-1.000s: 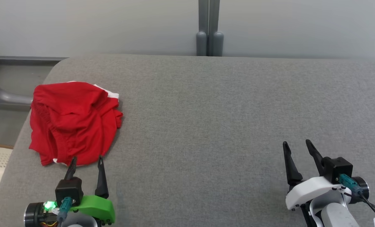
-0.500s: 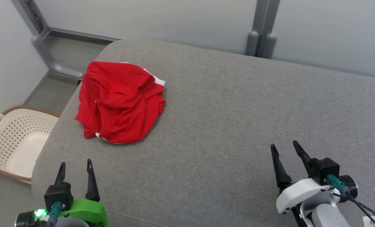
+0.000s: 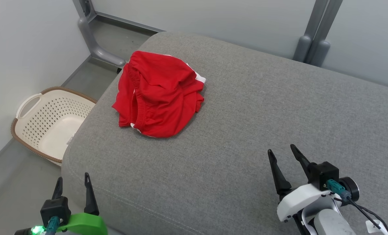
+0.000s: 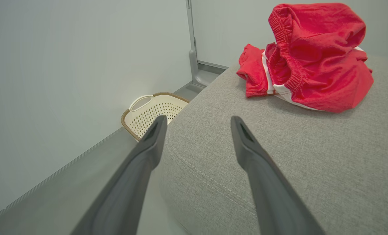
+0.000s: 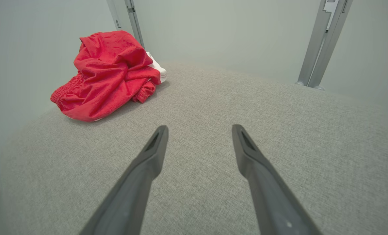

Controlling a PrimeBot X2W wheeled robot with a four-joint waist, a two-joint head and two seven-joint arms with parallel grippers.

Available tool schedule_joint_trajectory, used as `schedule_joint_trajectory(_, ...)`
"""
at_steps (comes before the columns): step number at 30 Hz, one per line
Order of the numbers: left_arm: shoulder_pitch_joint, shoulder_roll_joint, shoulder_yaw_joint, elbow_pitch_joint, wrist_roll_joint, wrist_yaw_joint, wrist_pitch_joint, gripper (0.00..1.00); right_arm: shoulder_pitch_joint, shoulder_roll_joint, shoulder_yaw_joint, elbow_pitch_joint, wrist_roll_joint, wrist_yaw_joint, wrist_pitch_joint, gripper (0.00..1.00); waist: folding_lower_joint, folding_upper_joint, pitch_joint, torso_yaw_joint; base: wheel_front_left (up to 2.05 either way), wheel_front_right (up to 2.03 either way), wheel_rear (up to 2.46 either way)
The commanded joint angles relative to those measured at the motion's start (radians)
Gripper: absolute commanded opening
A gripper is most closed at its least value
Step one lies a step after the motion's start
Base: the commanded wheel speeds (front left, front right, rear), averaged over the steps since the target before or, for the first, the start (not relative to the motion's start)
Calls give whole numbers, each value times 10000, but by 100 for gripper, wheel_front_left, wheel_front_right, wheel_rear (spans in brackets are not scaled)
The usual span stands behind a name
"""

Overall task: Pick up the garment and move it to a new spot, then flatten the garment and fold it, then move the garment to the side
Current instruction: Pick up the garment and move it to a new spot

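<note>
Both open and empty: left end effector [image 3: 73, 177] hangs off the near-left corner of the grey cushion [image 3: 246, 114], right end effector [image 3: 281, 148] over its near edge. Crumpled red shorts [image 3: 161, 94] sit by the far-left corner. Risk: a one-layer pinch could drag them over the left edge into the laundry basket [image 3: 50, 111].

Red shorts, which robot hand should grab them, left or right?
Probably the left. The red shorts lie crumpled at the left end of the cushion, on the same side as the left gripper, which is open. The right gripper, also open, would have to reach across.
</note>
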Motion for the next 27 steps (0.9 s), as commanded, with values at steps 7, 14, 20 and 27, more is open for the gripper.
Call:
schedule_joint_trajectory(7, -462, 11, -69, 288, -189, 7, -7, 100, -218, -201, 54, 32, 55, 4, -32, 100, 0, 0, 408, -324, 0, 0, 0)
schedule_joint_trajectory(14, -1433, 11, 217, 524, -500, -221, -5, 100, -576, -528, 161, -173, 33, 4, -31, 100, 0, 0, 1200, -1001, 0, 0, 0)
schedule_joint_trajectory(20, -2658, 20, 654, 1008, -570, -662, -4, 100, -836, -807, 232, -324, 17, 3, -31, 100, 0, 0, 1892, -1577, 0, 0, 0)
schedule_joint_trajectory(27, -3952, 242, 1147, 1562, -510, -1118, -1, 100, -1137, -982, 464, -453, 54, 4, -32, 100, 0, 0, 2494, -2173, 0, 0, 0)
